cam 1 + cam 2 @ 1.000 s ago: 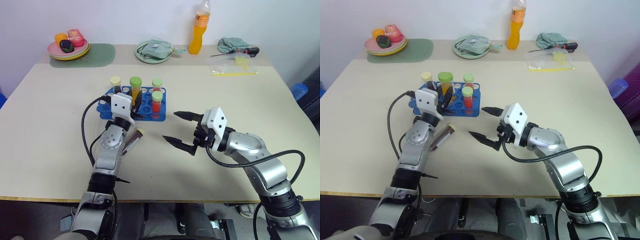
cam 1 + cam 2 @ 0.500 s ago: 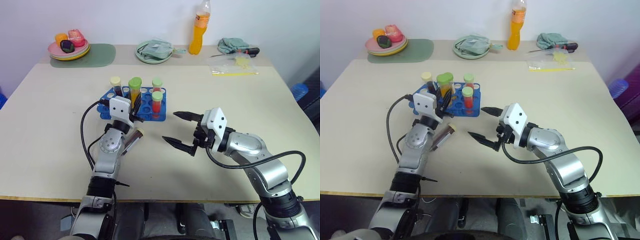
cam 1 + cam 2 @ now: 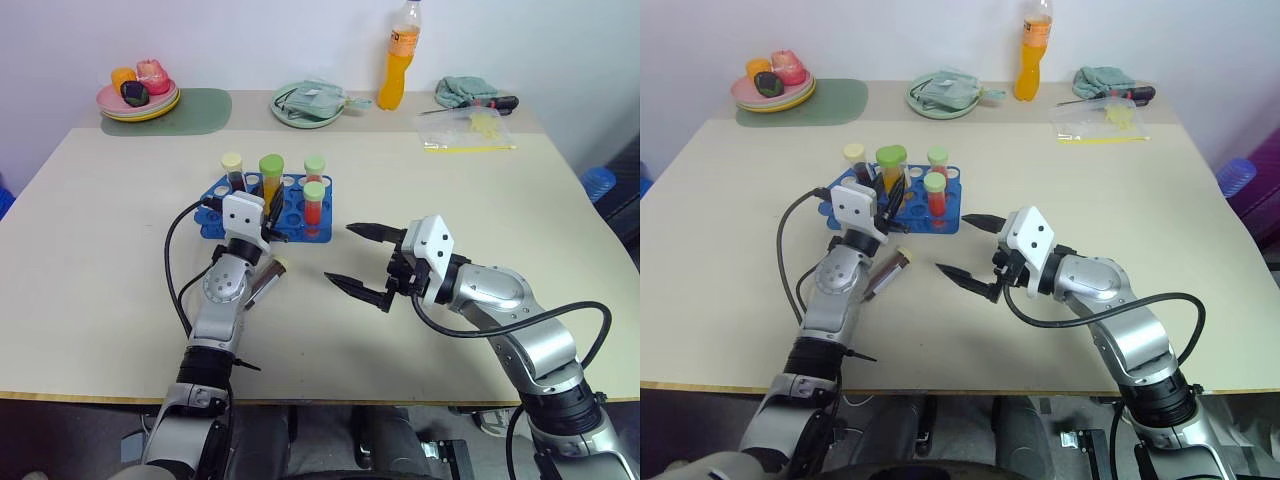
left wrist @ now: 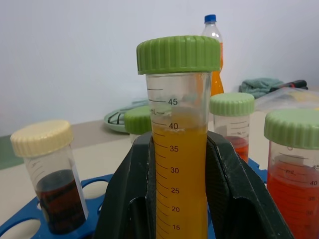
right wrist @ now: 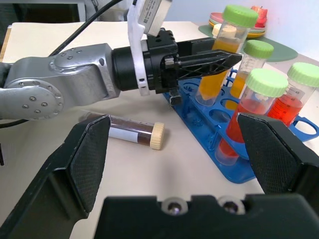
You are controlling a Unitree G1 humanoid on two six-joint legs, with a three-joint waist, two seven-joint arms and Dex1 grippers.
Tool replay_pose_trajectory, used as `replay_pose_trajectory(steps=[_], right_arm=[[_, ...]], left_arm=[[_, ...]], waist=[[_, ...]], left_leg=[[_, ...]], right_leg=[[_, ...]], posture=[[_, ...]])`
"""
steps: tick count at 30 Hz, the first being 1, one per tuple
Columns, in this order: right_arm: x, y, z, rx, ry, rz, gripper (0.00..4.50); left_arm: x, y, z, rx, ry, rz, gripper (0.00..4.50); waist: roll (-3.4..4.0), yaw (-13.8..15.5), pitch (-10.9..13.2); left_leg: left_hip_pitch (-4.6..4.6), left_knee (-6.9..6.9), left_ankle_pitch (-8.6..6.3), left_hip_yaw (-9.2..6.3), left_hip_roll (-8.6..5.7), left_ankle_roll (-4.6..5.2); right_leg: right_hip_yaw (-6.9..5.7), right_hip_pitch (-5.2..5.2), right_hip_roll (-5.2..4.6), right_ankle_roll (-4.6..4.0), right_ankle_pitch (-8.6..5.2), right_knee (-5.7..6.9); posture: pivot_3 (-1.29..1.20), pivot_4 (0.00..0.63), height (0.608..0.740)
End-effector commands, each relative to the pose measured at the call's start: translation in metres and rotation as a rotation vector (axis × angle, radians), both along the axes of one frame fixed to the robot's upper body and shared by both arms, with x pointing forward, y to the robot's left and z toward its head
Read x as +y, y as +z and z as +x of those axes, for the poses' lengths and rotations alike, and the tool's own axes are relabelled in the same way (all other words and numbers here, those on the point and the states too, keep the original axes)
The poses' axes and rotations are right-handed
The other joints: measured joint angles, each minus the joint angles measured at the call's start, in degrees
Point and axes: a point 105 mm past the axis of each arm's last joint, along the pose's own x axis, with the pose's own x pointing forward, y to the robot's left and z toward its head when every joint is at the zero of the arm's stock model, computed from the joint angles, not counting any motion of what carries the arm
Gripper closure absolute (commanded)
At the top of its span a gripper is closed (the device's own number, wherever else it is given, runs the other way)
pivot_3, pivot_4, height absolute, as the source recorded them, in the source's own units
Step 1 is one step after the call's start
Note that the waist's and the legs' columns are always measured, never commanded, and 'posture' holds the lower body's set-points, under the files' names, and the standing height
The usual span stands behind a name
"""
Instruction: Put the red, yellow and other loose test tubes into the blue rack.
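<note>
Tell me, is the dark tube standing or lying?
Lying. The dark tube rests on its side on the table, beside the rack.

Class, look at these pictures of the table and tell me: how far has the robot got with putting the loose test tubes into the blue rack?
Done: two red tubes and a dark cream-capped tube stand in the blue rack. In hand: the left gripper is shut on the yellow-orange tube, upright over the rack; whether it is seated cannot be told. Left: a dark tube lies on the table before the open, empty right gripper.
</note>
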Motion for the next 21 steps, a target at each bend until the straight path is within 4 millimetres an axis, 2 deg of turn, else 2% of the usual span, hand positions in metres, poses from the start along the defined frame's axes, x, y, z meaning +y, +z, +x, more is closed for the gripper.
replay_pose_trajectory(steps=[1, 14, 21], right_arm=[[0.002, 0.012, -0.004, -0.050, 0.016, 0.013, 0.00], [0.000, 0.012, -0.004, -0.051, 0.014, 0.009, 0.00], [0.001, 0.012, -0.004, -0.048, 0.022, 0.008, 0.00]], left_arm=[[0.000, -0.004, 0.002, 0.009, 0.009, -0.006, 3.77], [0.003, -0.011, -0.010, 0.030, 0.005, -0.053, 3.77], [0.000, -0.013, -0.008, 0.036, 0.006, -0.049, 3.77]], waist=[[0.00, 0.0, 0.0], [0.04, -0.1, 0.0], [0.06, 0.0, 0.0]], left_leg=[[0.02, 0.00, 0.00, 0.00, 0.00, 0.00], [0.03, -0.01, 0.00, -0.03, 0.00, 0.00], [0.05, -0.01, 0.00, -0.05, 0.00, 0.00]], right_leg=[[0.00, 0.02, 0.00, 0.00, 0.00, -0.01], [0.00, 0.03, -0.01, 0.00, 0.00, -0.03], [-0.02, 0.07, 0.00, 0.00, -0.01, -0.03]], posture=[[0.00, 0.150, 0.740], [0.00, 0.150, 0.740], [0.00, 0.150, 0.740]])
